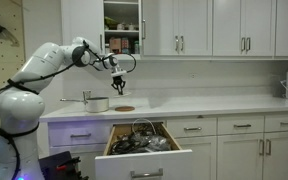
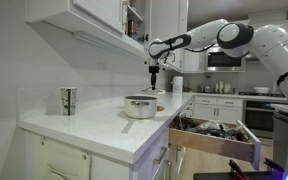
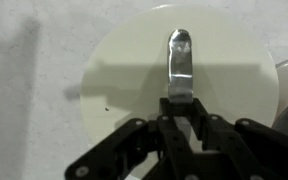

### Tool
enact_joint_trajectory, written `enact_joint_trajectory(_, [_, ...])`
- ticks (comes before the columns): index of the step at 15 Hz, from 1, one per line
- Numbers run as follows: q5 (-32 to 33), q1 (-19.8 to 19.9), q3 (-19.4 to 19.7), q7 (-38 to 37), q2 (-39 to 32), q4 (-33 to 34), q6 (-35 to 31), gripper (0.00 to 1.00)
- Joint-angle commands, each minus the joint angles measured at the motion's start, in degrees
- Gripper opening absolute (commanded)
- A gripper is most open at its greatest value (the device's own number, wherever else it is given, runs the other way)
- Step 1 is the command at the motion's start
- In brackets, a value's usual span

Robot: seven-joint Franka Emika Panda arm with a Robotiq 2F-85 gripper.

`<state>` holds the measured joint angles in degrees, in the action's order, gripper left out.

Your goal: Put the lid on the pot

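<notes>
Claw [image 1: 119, 80] of white arm, in an exterior view, hangs above white tabletop [image 1: 214, 105], over flat brown round disc [image 1: 124, 108]. Small silvery-white metal saucepan pot [image 1: 98, 103] with long thin handle stands on tabletop just beside disc, apart from claw. White drawer [image 1: 144, 150] below stands open, cluttered. In an exterior view along tabletop [image 2: 84, 125], claw [image 2: 154, 82] is raised beyond pot [image 2: 140, 106], which is uncovered; patterned cup [image 2: 69, 100] stands well apart. Wrist view: claw [image 3: 182, 100] is clenched on silvery handle strip of small round pale lid [image 3: 124, 70], which is held clear of the pale surface.
</notes>
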<state>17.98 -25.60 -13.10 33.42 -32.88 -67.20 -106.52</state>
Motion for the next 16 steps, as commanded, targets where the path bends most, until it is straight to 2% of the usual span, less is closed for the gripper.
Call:
enact_joint_trajectory(1, [1.34, -0.4, -0.19, 0.18, 6.38, -7.3, -0.64, 0.06])
enact_joint_trajectory(10, [0.38, -0.62, -1.61, 1.69, 12.28, -14.4, -0.32, 0.06])
enact_joint_trajectory(16, [-2.59, 0.1, -2.69, 6.12, 15.17, -18.29, -0.77, 0.06])
